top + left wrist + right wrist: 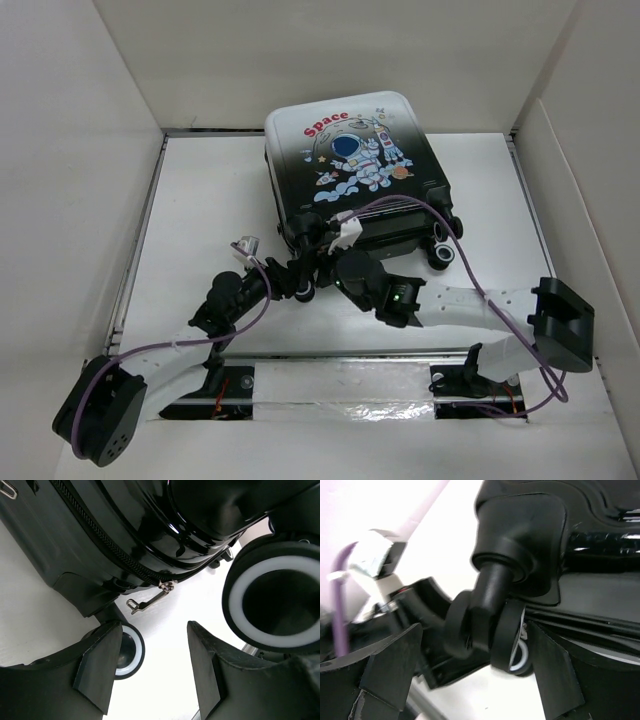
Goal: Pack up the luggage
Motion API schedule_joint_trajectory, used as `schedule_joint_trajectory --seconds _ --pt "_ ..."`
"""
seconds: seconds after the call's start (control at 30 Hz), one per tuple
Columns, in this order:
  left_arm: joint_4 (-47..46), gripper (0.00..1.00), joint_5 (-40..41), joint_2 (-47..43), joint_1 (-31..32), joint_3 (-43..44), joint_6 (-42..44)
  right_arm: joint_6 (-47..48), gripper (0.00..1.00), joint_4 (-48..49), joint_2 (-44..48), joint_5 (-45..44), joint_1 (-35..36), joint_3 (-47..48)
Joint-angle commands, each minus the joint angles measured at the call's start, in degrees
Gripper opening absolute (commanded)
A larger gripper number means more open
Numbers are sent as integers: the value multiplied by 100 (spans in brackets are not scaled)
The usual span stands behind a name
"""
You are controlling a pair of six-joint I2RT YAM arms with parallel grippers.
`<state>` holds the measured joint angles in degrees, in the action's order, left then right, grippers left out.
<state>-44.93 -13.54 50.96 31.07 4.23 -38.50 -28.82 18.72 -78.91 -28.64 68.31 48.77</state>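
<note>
The luggage (350, 165) lies flat and closed at the back middle, astronaut picture and red "Space" lettering up, black caster wheels toward me. My left gripper (292, 278) is open and empty at its near left corner. In the left wrist view (155, 665) bare table lies between the fingers, with the metal zipper pull (149, 602) hanging from the black shell (150, 525) just ahead. My right gripper (328, 252) is open beside it. In the right wrist view (475, 670) a twin caster wheel (485, 630) sits between the spread fingers, untouched.
White walls box in the table (200, 200) on the left, back and right. Another caster (441, 255) sticks out at the case's near right. A big wheel (272, 600) looms right of my left fingers. The two arms are close together at the case's near edge.
</note>
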Motion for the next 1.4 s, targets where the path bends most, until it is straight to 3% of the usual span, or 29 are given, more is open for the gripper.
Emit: schedule_joint_trajectory --seconds 0.0,0.13,0.17,0.27,0.4,0.53,0.73,0.93,1.07,1.37 --pt "-561 51 -87 80 13 192 80 122 89 -903 -325 -650 33 797" --pt "-579 51 -52 98 13 210 97 96 77 -2106 -739 -1151 33 1318" --pt "-587 51 -44 116 13 210 106 96 66 -2240 -774 -1457 33 1389" --pt "-587 51 -35 160 13 201 141 340 45 -2794 -836 -2064 138 1696" --pt "-526 51 62 151 13 219 229 562 30 -4084 -1116 -2557 138 2600" --pt "-429 51 97 116 13 306 317 763 27 -5297 -1512 -2997 138 3445" --pt "-341 50 71 160 13 473 431 1124 28 -5861 -1978 -3323 191 4060" --pt "98 50 1713 222 1216 711 774 896 28 -6809 -2655 -3877 253 4894" --pt "89 49 2065 230 1270 711 704 1184 27 -6479 -2533 -3614 253 4906" --pt "-375 43 2470 660 1270 807 686 2002 24 -4642 -1453 -1901 253 3939"
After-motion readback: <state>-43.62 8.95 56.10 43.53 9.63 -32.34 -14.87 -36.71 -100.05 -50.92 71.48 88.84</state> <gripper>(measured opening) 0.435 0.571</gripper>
